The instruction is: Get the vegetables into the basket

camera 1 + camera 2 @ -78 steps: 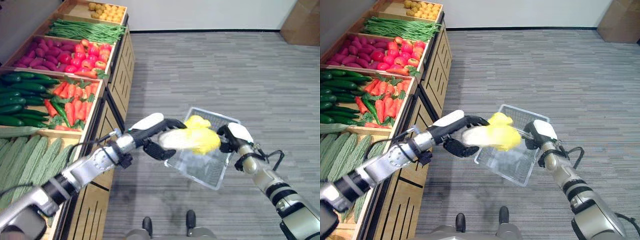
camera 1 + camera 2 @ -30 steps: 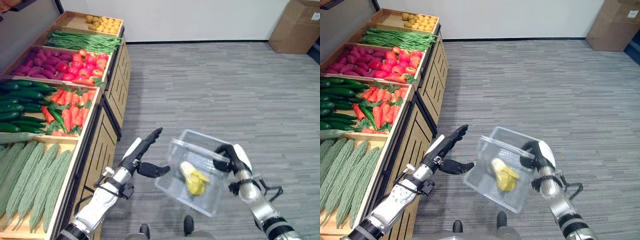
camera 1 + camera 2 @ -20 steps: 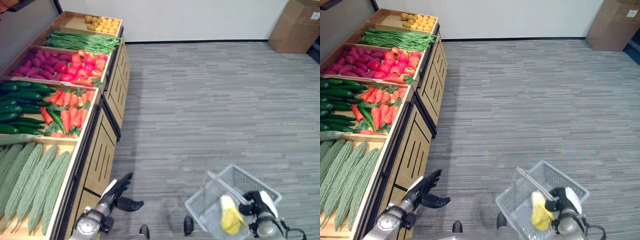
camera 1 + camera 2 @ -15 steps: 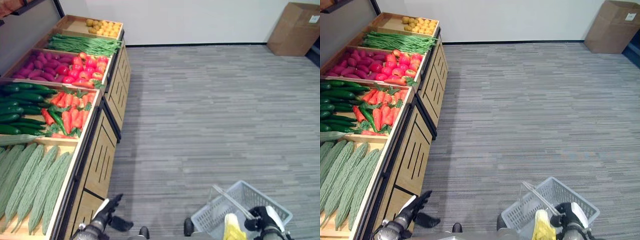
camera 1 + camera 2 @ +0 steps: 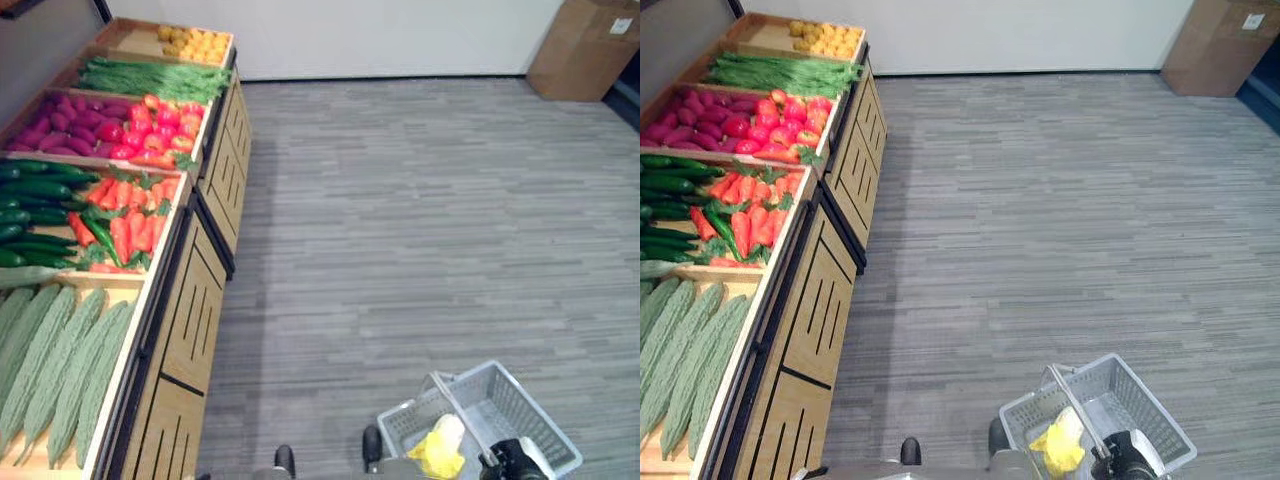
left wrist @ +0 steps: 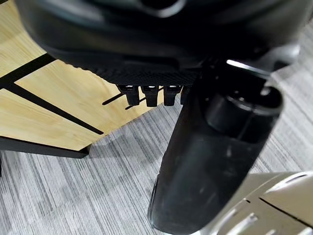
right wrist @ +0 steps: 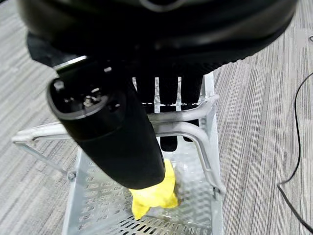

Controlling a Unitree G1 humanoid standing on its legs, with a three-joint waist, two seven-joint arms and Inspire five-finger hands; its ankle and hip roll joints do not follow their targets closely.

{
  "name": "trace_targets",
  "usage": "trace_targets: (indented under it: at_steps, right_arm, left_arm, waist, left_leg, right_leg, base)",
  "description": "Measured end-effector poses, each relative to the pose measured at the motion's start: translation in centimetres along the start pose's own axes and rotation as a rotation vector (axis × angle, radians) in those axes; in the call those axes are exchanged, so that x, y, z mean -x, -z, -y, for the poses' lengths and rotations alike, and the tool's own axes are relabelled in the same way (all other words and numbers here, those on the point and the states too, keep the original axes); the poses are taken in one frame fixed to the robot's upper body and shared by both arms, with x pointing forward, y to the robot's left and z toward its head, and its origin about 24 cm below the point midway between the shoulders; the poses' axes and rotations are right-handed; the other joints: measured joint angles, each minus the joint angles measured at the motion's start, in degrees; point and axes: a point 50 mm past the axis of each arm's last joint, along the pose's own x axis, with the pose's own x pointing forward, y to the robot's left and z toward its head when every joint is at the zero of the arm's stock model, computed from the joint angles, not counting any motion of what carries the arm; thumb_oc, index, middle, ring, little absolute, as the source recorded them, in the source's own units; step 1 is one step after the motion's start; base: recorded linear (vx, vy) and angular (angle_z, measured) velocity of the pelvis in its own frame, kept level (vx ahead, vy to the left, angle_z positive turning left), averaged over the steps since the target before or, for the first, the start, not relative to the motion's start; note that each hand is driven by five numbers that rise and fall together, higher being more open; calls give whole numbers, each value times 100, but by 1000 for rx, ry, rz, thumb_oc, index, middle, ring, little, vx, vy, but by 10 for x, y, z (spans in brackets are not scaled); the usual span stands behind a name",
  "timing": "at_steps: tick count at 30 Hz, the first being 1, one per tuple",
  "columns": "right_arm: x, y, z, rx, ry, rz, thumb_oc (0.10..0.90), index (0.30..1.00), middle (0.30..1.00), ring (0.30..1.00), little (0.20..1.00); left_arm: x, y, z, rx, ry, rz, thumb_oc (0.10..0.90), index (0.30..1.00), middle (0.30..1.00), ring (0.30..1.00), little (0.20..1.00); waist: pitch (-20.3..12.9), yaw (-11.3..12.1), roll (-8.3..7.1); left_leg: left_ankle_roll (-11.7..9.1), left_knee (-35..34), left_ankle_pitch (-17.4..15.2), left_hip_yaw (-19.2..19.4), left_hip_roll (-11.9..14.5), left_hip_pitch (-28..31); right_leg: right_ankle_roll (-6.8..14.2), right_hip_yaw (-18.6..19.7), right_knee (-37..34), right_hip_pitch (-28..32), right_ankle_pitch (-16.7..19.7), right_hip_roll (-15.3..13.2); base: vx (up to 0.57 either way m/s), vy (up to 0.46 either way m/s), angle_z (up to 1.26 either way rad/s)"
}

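One basket (image 5: 520, 420) is hanging low at your right side, holding the yellow vegetable (image 5: 440, 450).
Going largest to smallest, you are standing beside the wooden produce stand (image 5: 190, 300), stocked with green gourds (image 5: 60, 360), carrots (image 5: 135, 215) and cucumbers (image 5: 30, 200); your right hand (image 7: 161, 98) is curling its fingers (image 7: 168, 142) round the basket handle (image 7: 195, 132), while your left hand (image 6: 195, 44) is hanging near the stand's panel, fingers (image 6: 149, 95) relaxed and gripping nothing.
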Motion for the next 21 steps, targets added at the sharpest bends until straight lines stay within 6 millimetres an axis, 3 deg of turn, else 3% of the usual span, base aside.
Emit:
trace_targets:
  at_steps: [4, 6, 9, 14, 17, 18, 19, 21]
  right_arm:
    - [-4, -14, 4, 0, 7, 39, 400, 300, 300, 300, 300]
    - [-5, -22, 4, -5, 11, 69, 400, 300, 300, 300, 300]
    - [-7, -32, 9, 13, 21, 113, 400, 300, 300, 300, 300]
    - [-10, -39, 18, 12, 50, 128, 400, 300, 300, 300, 300]
    - [-9, -45, 14, 4, 42, 159, 400, 300, 300, 300, 300]
    - [-9, -44, 15, 4, 46, 154, 400, 300, 300, 300, 300]
    - [-9, -44, 13, 1, 42, 154, 400, 300, 300, 300, 300]
    - [-8, -45, 8, -6, 27, 159, 400, 300, 300, 300, 300]
  left_arm:
    - [-6, -28, -13, 10, -43, 81, 900, 1000, 1000, 1000, 1000]
    - [-8, -37, -18, 15, -59, 104, 900, 1000, 1000, 1000, 1000]
    - [-10, -56, -27, 45, -96, 155, 900, 1000, 1000, 1000, 1000]
    - [-11, -74, -34, 52, -123, 195, 900, 1000, 1000, 1000, 1000]
    - [-10, -60, -26, 50, -105, 161, 900, 1000, 1000, 1000, 1000]
    - [-9, -56, -23, 50, -99, 151, 900, 1000, 1000, 1000, 1000]
    - [-9, -55, -24, 48, -100, 145, 900, 1000, 1000, 1000, 1000]
    - [-10, -58, -29, 44, -115, 162, 900, 1000, 1000, 1000, 1000]
  waist:
    - [240, 83, 1]
    - [362, 138, 30]
    - [607, 223, -142]
    - [712, 200, -129]
    - [696, 273, -77]
    - [643, 262, 32]
    - [654, 251, 4]
    - [660, 275, -176]
  left_leg:
    - [-100, 268, -37, -212, 184, -244]
    - [-321, 625, -36, -293, 335, -381]
    - [-446, 1222, 10, -672, 268, -734]
    - [-514, 549, -3, -816, 142, -1197]
    - [-363, 445, 39, -785, 134, -1028]
    - [-208, 408, -22, -786, 54, -798]
    - [-86, 360, 154, -747, 14, -769]
    - [140, 439, 119, -460, -196, -728]
  right_leg:
    - [-192, -170, 310, -186, -197, 150]
    - [-331, -241, 568, -227, -404, 320]
    - [-480, -285, 621, -188, -514, 232]
    - [-561, -316, 406, -168, -565, 113]
    - [-495, -124, 380, -71, -569, 166]
    - [-353, -7, 471, -97, -613, 164]
    - [-277, 66, 544, -127, -639, 136]
    - [-67, 250, 770, -212, -710, -129]
  base:
    - [17, -139, 20]
    - [51, -103, 18]
    - [66, 30, 19]
    - [137, 84, 20]
    - [214, 213, -50]
    - [208, 263, -44]
    - [147, 195, -46]
    - [107, 167, -29]
